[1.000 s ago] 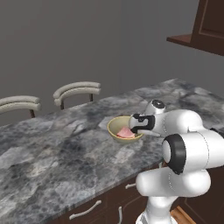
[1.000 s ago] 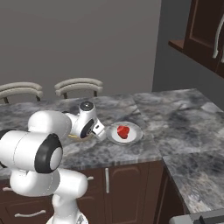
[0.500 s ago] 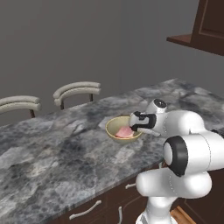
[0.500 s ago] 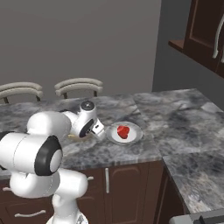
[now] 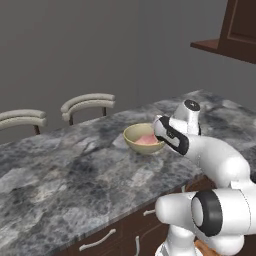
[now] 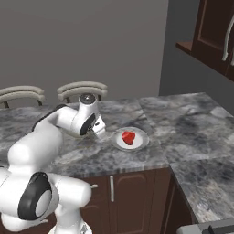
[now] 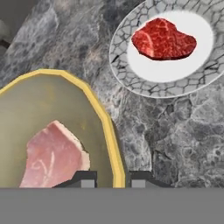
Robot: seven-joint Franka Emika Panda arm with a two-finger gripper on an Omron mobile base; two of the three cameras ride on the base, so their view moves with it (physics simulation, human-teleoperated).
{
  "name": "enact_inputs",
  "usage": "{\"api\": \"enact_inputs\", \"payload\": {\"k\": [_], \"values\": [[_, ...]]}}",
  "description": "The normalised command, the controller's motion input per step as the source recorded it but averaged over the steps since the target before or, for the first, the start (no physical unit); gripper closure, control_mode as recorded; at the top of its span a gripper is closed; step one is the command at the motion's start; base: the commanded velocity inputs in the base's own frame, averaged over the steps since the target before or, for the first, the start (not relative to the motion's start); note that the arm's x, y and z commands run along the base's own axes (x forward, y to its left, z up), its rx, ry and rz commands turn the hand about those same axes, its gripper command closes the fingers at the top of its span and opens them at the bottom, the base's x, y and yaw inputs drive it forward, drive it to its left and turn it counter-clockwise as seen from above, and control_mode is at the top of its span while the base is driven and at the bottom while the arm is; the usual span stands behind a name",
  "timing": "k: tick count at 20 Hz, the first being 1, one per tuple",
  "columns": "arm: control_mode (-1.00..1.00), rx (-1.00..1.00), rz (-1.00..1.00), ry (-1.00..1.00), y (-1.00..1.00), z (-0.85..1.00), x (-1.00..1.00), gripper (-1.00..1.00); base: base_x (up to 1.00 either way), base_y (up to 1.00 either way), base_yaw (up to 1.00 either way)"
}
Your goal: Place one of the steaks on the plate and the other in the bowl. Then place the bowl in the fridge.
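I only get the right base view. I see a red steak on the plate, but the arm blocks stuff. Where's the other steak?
Observer: In the hand view, the pink steak lies inside the yellow bowl.
Child: Is the robot holding the bowl?
Observer: Yes, the jaws are shut on its rim, one tip inside, one outside.
Child: Does the bowl touch the plate?
Observer: No, bare counter shows between it and the plate.

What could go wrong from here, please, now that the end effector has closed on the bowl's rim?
The end effector pinches only the thin rim of the bowl, so the bowl may tilt or slip when lifted. A tilt could slide the pale steak out. The plate sits close by and could be bumped.
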Motion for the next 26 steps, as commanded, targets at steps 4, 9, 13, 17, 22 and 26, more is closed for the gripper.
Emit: {"api": "enact_inputs", "payload": {"k": [4, 9, 13, 17, 22, 26], "values": [[-1.0, 0.04, -0.11, 0.0, -0.19, 0.67, -0.96, 1.0, 0.0, 0.0, 0.0], [-1.0, 0.03, -0.05, -0.08, -0.09, 0.56, -1.0, 1.0, 0.0, 0.0, 0.0], [-1.0, -0.03, 0.01, -0.2, 0.0, 0.14, -0.97, 1.0, 0.0, 0.0, 0.0], [-1.0, -0.07, 0.0, -0.05, 0.0, 0.0, -0.44, 1.0, 0.0, 0.0, 0.0], [-1.0, 0.0, 0.0, 0.0, 0.0, 0.0, -0.03, 1.0, 0.0, 0.0, 0.0], [-1.0, 0.0, 0.0, 0.0, 0.0, 0.0, -0.02, 1.0, 0.0, 0.0, 0.0]]}}
